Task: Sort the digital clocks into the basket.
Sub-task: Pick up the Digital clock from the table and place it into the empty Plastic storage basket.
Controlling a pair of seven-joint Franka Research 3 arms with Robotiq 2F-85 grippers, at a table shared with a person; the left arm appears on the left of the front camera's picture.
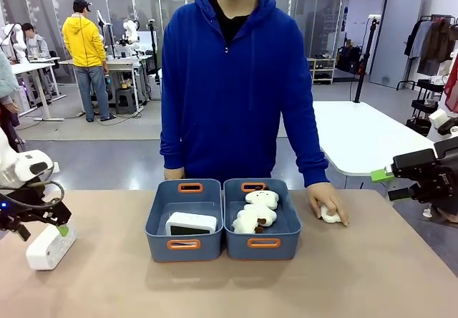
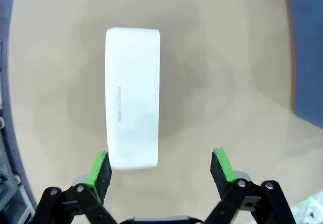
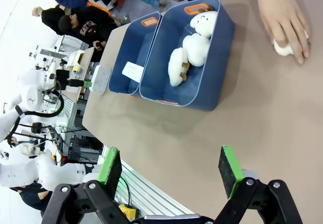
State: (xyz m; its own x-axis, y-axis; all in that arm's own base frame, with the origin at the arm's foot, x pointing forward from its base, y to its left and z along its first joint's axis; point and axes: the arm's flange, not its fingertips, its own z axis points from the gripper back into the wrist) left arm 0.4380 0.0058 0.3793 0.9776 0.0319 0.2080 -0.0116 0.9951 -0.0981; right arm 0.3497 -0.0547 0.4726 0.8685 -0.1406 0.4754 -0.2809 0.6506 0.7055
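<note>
Tan counter [image 1: 229, 289], person in blue hoodie at far side. Two blue-grey rect. plastic bins w/ orange handle slots sit side by side at mid-counter, touching.

The left basket [image 1: 161, 250] holds one white rounded-corner plastic digital clock [image 1: 191, 223], lying in its near half, greyish screen facing up/front. The right bin [image 1: 286, 246] holds fluffy white plush toys w/ brown bits [image 1: 256, 210].

The 2nd white rounded digital clock [image 1: 50, 246] is on the counter at far left, well apart from the bins. The robot's left hand [image 1: 57, 226] is just above it, tilted down. In the left wrist view the left hand [image 2: 160, 166] has its jaws spread wide w/ nothing between them. The clock [image 2: 132, 98] lies lengthwise ahead of the fingers and off to one side, its near end right by one green pad [image 2: 99, 169]. Can't tell if they touch.

The robot's right hand [image 1: 390, 183] hangs off the counter's right edge, raised. In the right wrist view the right hand [image 3: 171, 166] is spread, empty, looking down at the bare counter, bins farther off.

The person's own hand [image 1: 328, 203] rests flat on the counter right of the bins, covering a small white plush piece [image 1: 330, 215].
</note>
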